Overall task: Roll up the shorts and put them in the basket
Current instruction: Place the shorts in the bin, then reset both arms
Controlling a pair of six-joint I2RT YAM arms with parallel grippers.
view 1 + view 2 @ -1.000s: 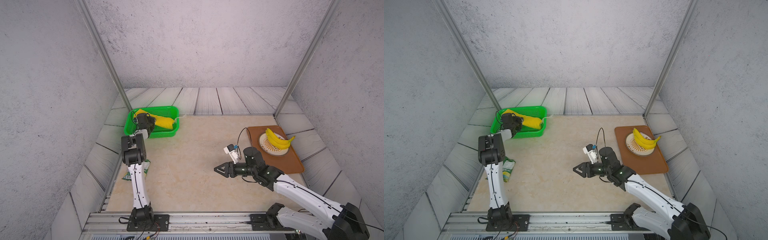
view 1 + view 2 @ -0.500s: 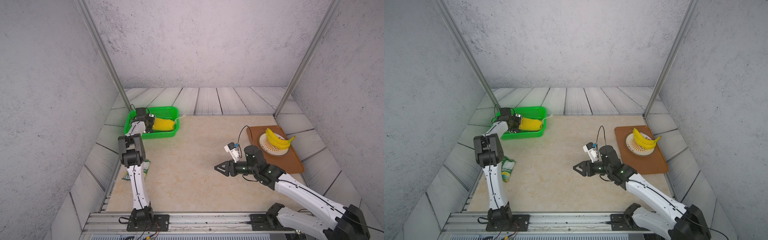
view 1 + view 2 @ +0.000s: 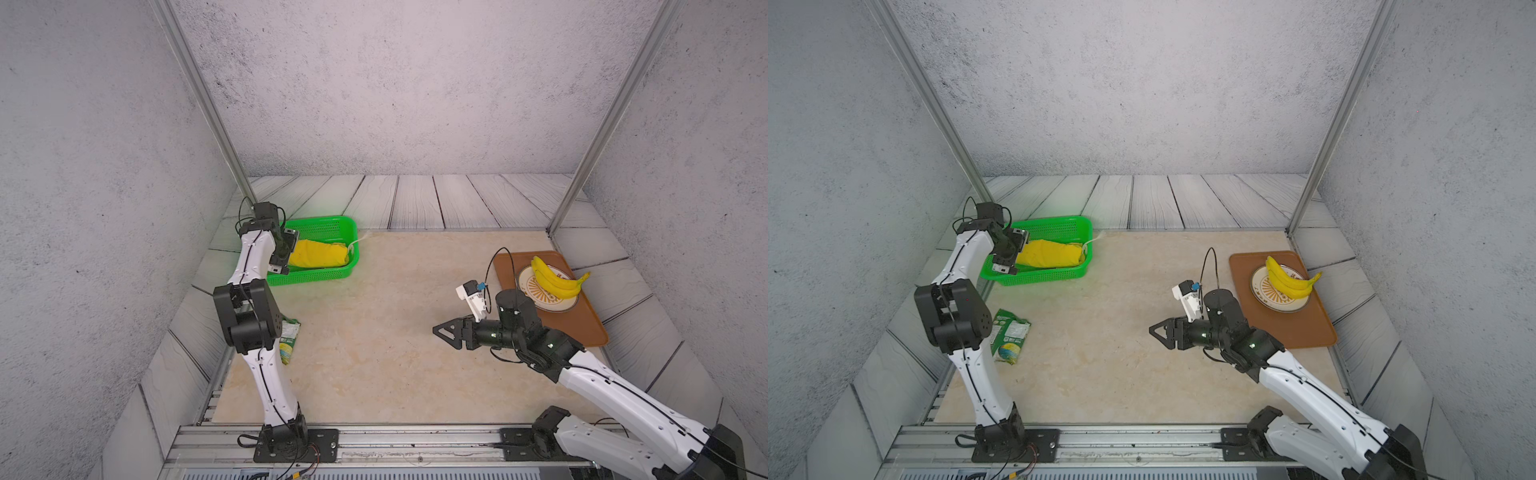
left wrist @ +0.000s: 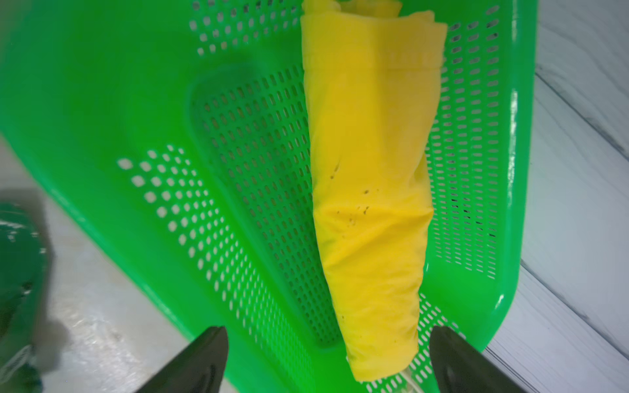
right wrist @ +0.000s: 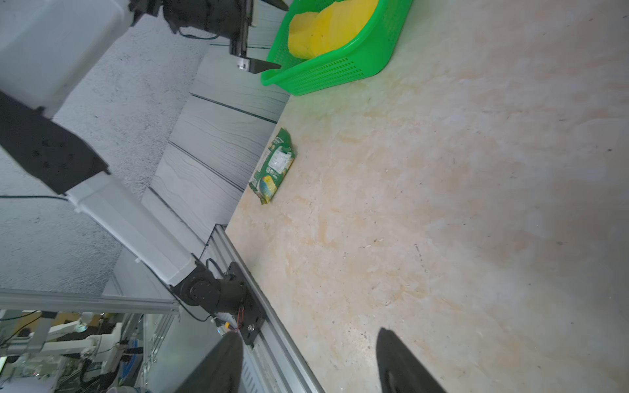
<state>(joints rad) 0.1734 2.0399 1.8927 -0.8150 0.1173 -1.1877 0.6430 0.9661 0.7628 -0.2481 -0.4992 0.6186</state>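
Both fingers (image 4: 204,360) of my left gripper (image 4: 326,343) are standing wide apart and gripping nothing. They are flanking one end of the shorts (image 4: 367,204) and appear clear of the cloth. My right gripper (image 5: 308,340) is also parted and empty, hovering over bare table (image 5: 442,204) at the right, well apart from the work.

The shorts are lying as a tight yellow roll inside the green basket (image 3: 316,277) at the far left, alongside its far wall. A whitish drawstring (image 3: 358,242) is trailing over the basket's right rim onto the table. Elsewhere, a green snack packet (image 3: 1011,336) is lying near the left arm's elbow, and bananas (image 3: 555,282) are sitting on a plate on the brown tray (image 3: 582,328) at the far right.

I am judging the rolling as done. Three risks concern me:
- Nothing is pinning the roll, so the springy cloth could loosen by itself.
- A finger clipping the basket wall on withdrawal could drag the light basket.
- The loose drawstring could snag and pull the roll open.
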